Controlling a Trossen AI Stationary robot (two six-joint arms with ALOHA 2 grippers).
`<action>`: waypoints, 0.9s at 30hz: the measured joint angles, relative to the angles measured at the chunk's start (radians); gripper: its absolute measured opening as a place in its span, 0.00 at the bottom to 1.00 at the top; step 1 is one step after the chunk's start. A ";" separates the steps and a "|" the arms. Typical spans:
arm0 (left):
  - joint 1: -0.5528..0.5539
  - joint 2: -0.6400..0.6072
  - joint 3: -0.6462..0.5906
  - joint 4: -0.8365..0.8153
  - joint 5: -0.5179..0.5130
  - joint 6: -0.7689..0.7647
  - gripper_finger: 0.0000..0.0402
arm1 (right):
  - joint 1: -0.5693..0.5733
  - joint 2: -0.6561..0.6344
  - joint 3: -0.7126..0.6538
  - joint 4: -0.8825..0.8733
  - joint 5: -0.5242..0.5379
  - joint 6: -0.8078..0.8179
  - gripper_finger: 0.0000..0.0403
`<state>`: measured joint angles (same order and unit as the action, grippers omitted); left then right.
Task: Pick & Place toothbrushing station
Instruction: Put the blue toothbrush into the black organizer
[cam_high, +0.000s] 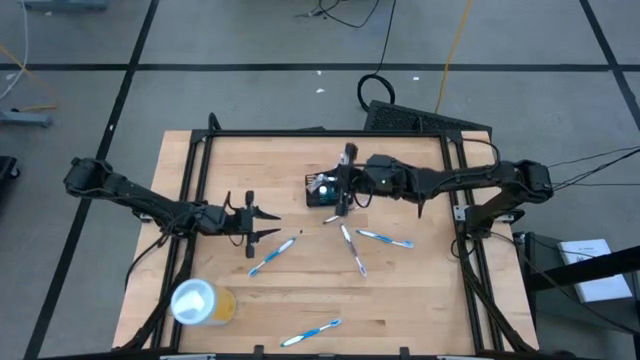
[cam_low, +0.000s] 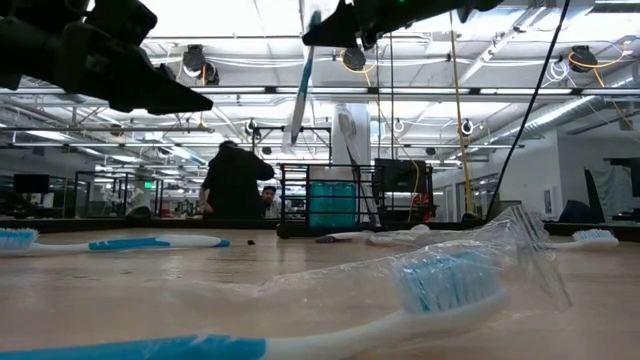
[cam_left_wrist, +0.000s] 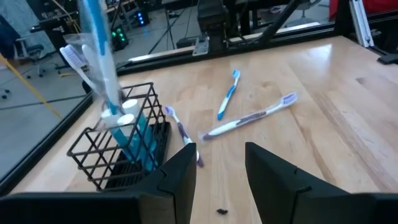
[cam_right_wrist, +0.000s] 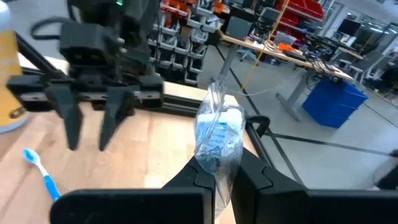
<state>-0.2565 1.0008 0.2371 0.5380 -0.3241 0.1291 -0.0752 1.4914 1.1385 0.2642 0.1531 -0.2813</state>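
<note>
The toothbrushing station (cam_high: 322, 189), a black wire-mesh holder, stands upright on the table (cam_high: 420, 290) just behind centre, already holding white-capped teal tubes. The right gripper (cam_high: 345, 186) hangs directly above it, fingers pinching a plastic-wrapped toothbrush (cam_right_wrist: 219, 134) with its long axis near vertical, so the coming move is judged a straight descent into a compartment. The left gripper (cam_high: 262, 224) waits with fingers spread and empty, well apart toward the table's left and facing the holder; the right arm is the nearer.

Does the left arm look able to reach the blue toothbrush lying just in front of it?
Probably yes. The left gripper hangs open and empty right beside that toothbrush, with bare table between them. The right gripper is busy over the wire holder.
</note>
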 joint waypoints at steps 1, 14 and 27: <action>0.001 0.000 0.000 0.000 -0.001 0.000 0.36 | -0.009 0.000 0.000 -0.001 -0.001 0.000 0.03; 0.002 0.000 0.000 0.026 -0.024 0.017 0.36 | -0.131 0.007 0.000 0.006 -0.109 0.034 0.03; 0.032 0.000 0.001 0.041 -0.036 0.024 0.36 | -0.182 0.100 0.003 0.029 -0.186 0.061 0.03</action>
<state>-0.2250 1.0008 0.2382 0.5793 -0.3599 0.1529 -0.2568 1.5909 1.1411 0.2927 -0.0330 -0.2203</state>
